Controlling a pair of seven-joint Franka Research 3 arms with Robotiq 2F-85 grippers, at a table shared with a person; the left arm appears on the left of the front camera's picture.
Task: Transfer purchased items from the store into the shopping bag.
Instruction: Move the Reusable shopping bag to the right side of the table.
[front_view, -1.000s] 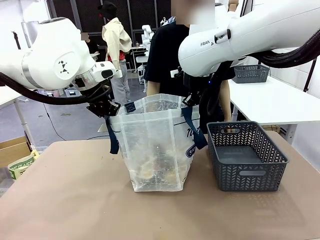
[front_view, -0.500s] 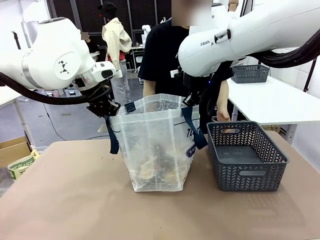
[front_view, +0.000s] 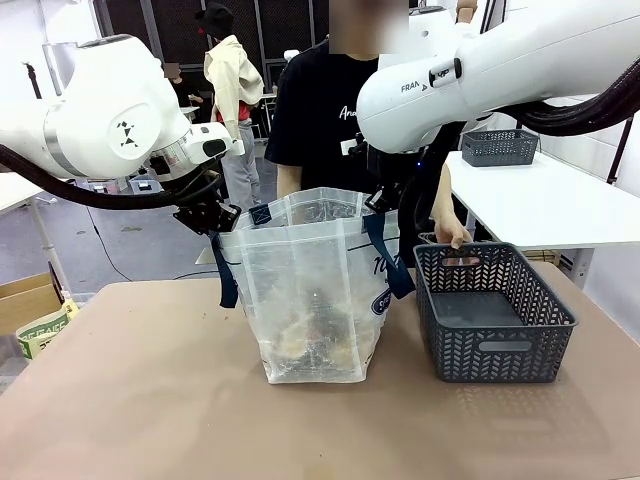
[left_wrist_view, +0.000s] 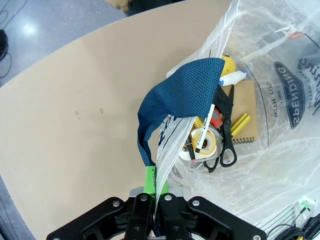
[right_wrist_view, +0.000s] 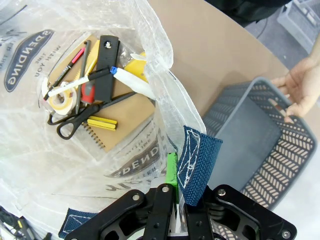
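Both left claw (left_wrist_view: 155, 181) and right claw (right_wrist_view: 176, 181) clamped on translucent, navy-strapped shopping bag (front_view: 310, 290).

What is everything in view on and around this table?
shopping bag: one, translucent with navy straps, centre
basket: one, dark grey, right of the bag
notebook: one, brown, flat in the bag
scissors: one, black, on the notebook
tape roll: one, pale yellow, in the bag
second basket: one, grey, background right
person's hand: one, on the basket's far rim
left gripper: one, black with green pads, shut on the bag's rim
right gripper: one, same colours, shut on the opposite rim
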